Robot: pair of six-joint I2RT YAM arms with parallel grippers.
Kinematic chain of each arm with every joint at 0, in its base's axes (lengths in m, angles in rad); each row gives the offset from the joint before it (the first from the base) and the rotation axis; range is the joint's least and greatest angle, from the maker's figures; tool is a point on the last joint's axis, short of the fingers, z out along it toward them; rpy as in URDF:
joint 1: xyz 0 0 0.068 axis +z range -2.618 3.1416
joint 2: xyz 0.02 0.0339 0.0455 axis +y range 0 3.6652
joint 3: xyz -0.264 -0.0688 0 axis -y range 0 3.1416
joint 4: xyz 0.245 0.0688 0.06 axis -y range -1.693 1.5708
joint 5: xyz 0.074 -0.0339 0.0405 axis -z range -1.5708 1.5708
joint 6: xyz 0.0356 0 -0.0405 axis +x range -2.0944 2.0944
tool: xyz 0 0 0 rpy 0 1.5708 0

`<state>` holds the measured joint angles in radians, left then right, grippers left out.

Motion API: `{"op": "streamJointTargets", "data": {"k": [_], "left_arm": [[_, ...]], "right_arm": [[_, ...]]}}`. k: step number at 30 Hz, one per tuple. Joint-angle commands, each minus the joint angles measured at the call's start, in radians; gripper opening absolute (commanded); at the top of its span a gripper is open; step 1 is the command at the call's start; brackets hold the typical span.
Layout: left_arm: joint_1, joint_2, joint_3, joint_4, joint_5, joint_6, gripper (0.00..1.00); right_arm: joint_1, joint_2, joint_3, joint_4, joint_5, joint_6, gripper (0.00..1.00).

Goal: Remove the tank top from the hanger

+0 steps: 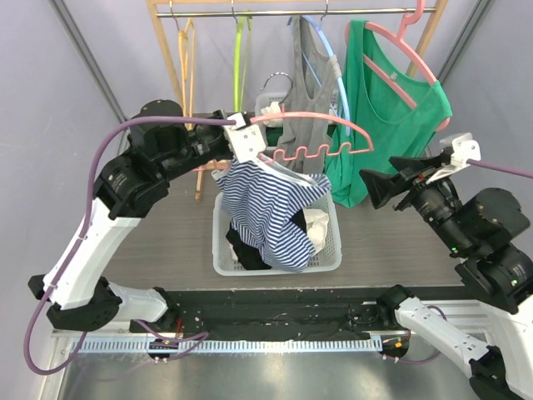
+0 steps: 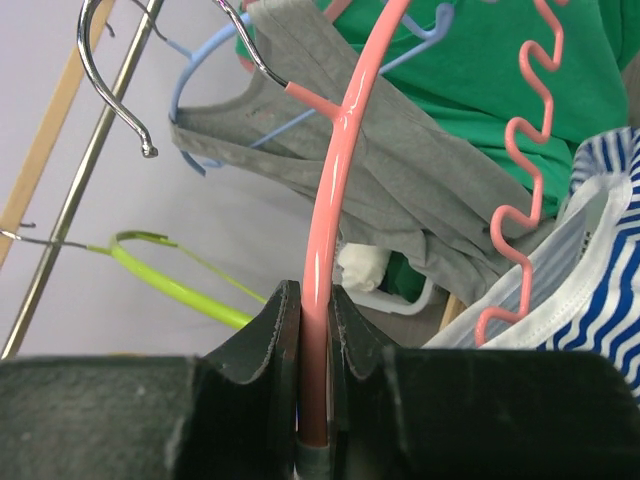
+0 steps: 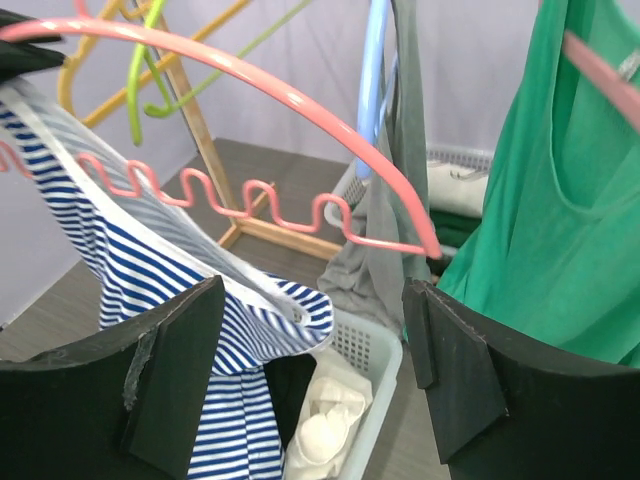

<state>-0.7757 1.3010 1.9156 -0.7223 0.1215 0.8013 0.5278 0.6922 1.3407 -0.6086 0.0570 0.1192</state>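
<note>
The left gripper [image 1: 243, 137] is clenched on the left arm of the pink hanger [image 1: 321, 118], whose long axis runs level, pointing right. The striped tank top [image 1: 271, 208] droops lengthwise from it into the white basket [image 1: 331, 250] mid-table. The right gripper [image 1: 383, 182] is released near the hanger's right tip.

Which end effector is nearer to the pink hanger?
Left. The left end effector is clamped on the curved arm of the pink hanger. The right end effector stands open beside the hanger's far tip, apart from it.
</note>
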Motion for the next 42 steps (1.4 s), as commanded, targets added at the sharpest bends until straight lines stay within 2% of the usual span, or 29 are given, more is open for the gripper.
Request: {"op": "streamJointTargets", "data": {"k": [1,5,8,14,19,28,35,42], "left_arm": [[-0.010,-0.002,0.060,0.178,-0.030,0.053,0.00],[-0.013,-0.022,0.028,0.166,0.003,0.059,0.00],[-0.014,-0.069,0.002,0.094,0.082,0.090,0.00],[-0.013,-0.141,-0.041,-0.043,0.227,0.099,0.00],[-0.013,-0.163,-0.061,-0.112,0.306,0.128,0.00],[-0.013,-0.175,-0.078,-0.144,0.328,0.164,0.00],[-0.013,-0.177,-0.067,-0.146,0.337,0.156,0.00],[-0.013,-0.175,-0.036,-0.138,0.330,0.147,0.00]], "right_arm": [[-0.005,0.038,0.077,-0.017,-0.081,-0.058,0.80],[-0.003,0.055,0.124,0.012,-0.121,-0.079,0.80],[-0.003,0.092,0.197,-0.011,-0.152,-0.114,0.80],[-0.003,0.176,0.323,-0.066,-0.316,-0.187,0.78],[-0.003,0.225,0.359,-0.094,-0.475,-0.193,0.76],[-0.003,0.267,0.328,-0.152,-0.730,-0.191,0.69],[-0.003,0.265,0.288,-0.163,-0.775,-0.191,0.67],[-0.003,0.259,0.259,-0.168,-0.792,-0.182,0.52]]}}
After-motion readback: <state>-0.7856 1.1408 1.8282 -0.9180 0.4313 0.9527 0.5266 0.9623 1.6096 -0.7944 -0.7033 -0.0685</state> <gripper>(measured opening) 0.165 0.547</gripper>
